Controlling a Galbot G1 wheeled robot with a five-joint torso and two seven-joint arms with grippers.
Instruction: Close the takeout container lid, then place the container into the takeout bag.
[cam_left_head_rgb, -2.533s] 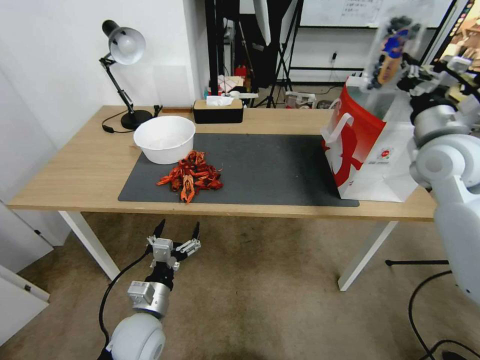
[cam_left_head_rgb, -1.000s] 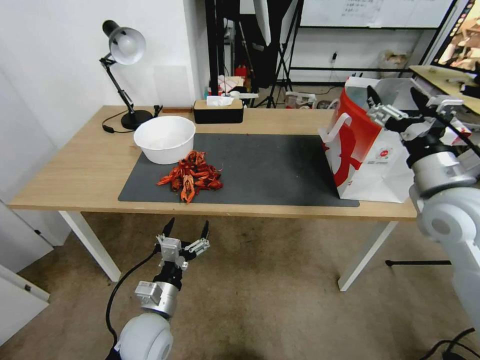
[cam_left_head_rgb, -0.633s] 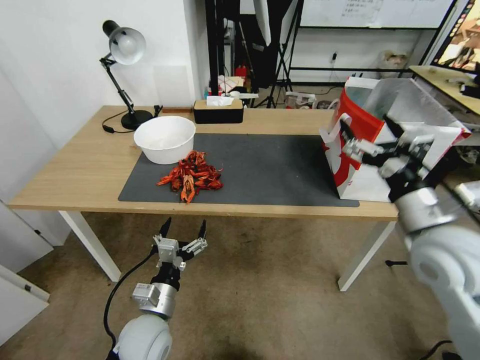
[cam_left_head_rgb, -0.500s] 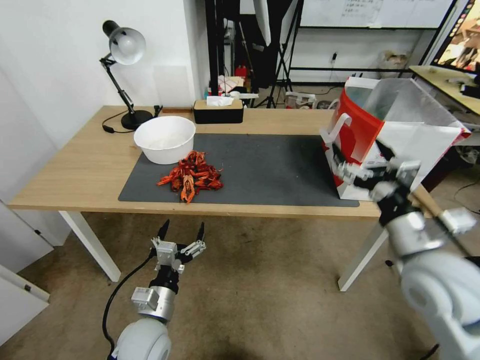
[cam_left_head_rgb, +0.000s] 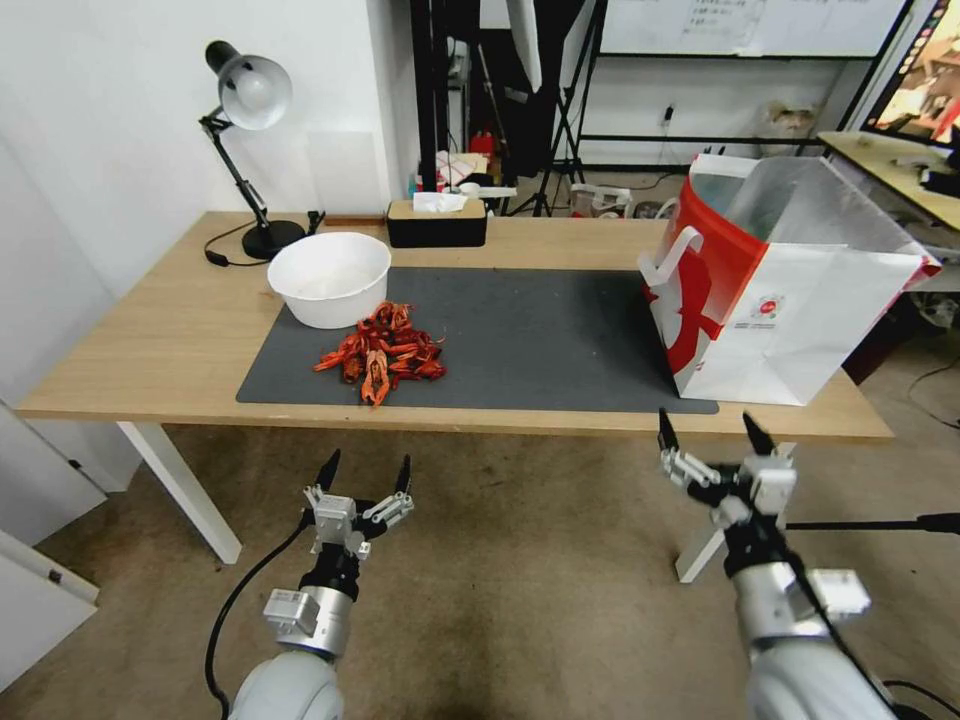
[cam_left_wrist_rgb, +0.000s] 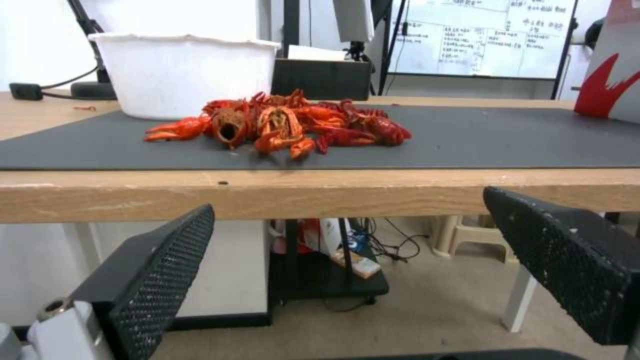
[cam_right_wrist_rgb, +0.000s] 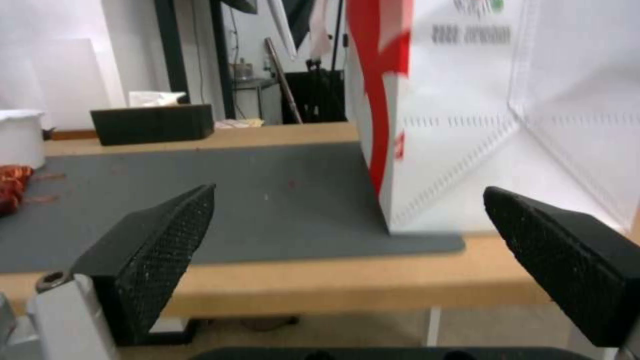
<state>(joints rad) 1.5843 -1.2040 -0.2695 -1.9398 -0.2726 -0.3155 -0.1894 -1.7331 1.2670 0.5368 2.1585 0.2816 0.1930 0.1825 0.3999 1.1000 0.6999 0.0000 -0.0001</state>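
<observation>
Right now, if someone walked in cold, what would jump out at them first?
Probably the takeout bag, big and red-and-white, standing open on the table's right end. Next, the heap of red crayfish on the dark mat beside a white bowl. Both hands, left and right, hang open below the table edge.

A pale wood-grain table (cam_left_head_rgb: 180, 330) is covered by a matt dark grey mat (cam_left_head_rgb: 540, 330), on which a smooth paper takeout bag (cam_left_head_rgb: 790, 330) with silvery, shiny lining is stood.
</observation>
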